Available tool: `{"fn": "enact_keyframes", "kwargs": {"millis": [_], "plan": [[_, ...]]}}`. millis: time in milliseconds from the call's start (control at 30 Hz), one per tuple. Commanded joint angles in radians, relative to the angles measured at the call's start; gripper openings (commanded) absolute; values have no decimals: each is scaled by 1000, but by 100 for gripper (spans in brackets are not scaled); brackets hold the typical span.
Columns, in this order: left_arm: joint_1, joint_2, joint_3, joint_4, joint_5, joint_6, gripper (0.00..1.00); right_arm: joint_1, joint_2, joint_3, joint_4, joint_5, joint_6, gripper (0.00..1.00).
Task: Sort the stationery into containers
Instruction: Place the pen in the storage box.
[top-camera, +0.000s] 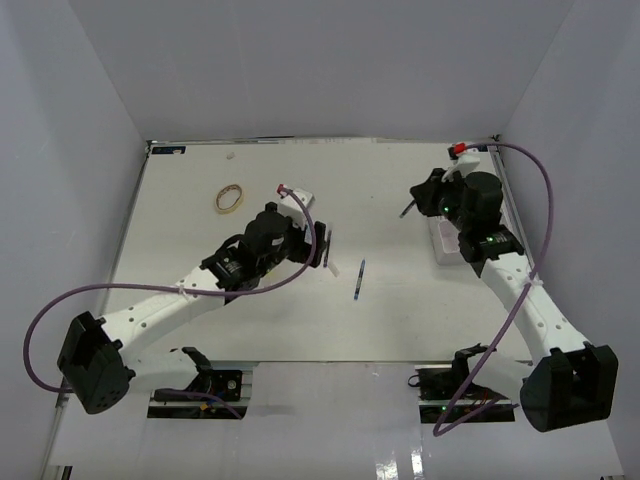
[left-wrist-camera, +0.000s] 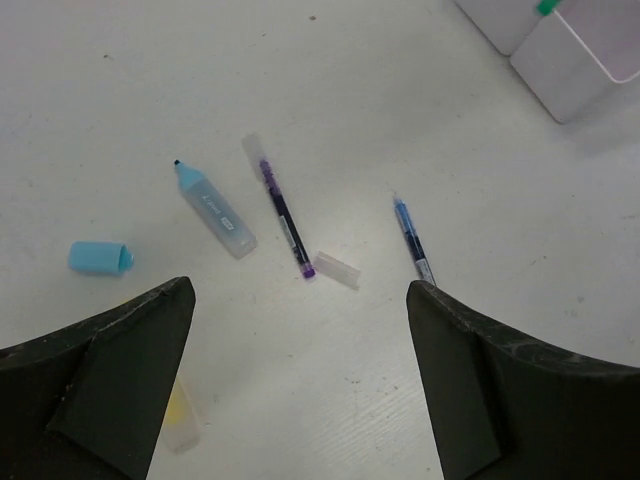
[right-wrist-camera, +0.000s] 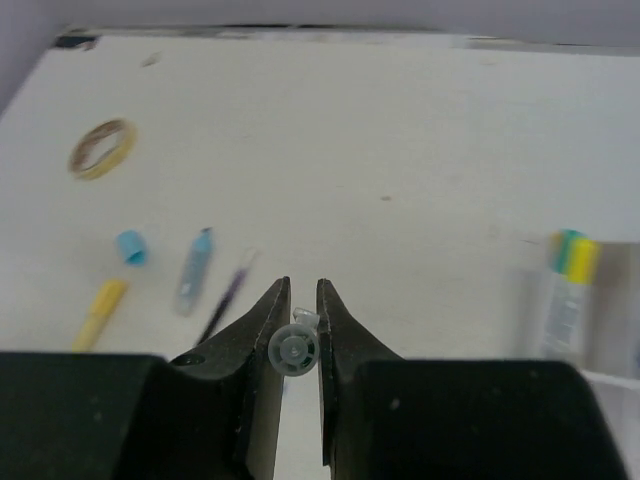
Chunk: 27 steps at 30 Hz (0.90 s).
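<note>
Stationery (top-camera: 359, 280) lies loose on the white table (top-camera: 400, 320) under the left hand (left-wrist-camera: 298, 295), whose two fingers stand wide apart with nothing between them. Just ahead of the gap is a purple pen (left-wrist-camera: 285, 215), with a clear cap (left-wrist-camera: 337, 270) beside its near tip. Off toward the finger on the left of the wrist view is an uncapped light-blue highlighter (left-wrist-camera: 213, 208), and farther that way, apart from it, a blue cap (left-wrist-camera: 100, 257). A blue pen (left-wrist-camera: 413, 240) lies toward the other finger, its near end close to that fingertip. A yellow marker (left-wrist-camera: 180, 412) is partly hidden under the first finger. The white box (left-wrist-camera: 580, 60) sits well beyond the hand, on the blue pen's side. The right hand (right-wrist-camera: 303, 290) is narrowed onto a thin pen (right-wrist-camera: 294, 350), seen end-on between its fingers and lifted off the table. Just beside this hand, the box holds a green-and-yellow-capped marker (right-wrist-camera: 568, 262). A tan ring (right-wrist-camera: 102, 148) lies far ahead of it, near the table's back edge.
</note>
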Motion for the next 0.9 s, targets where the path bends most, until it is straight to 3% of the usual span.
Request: {"fn": "enact_keyframes", "kwargs": {"millis": [0,100,300,700,833,867], "plan": [[133,55,97,-139,65,-81,98,-100,-72,-6,-47,289,-82,8],[242,95,109,-168,153,-129,98,-165,-93,-16,-83,547,-97,8],[360,111,90,-170,297,-166,98,-269,-107,-23,-84,681,-117,8],[376,49,51,-171,243,-146,98,-382,34,-15,-61,667,-68,12],[376,54,48,-171,239,-144,98,-396,77,-15,-61,664,-54,21],[376,54,48,-173,237,-143,98,-396,86,-13,-61,657,-53,30]]}}
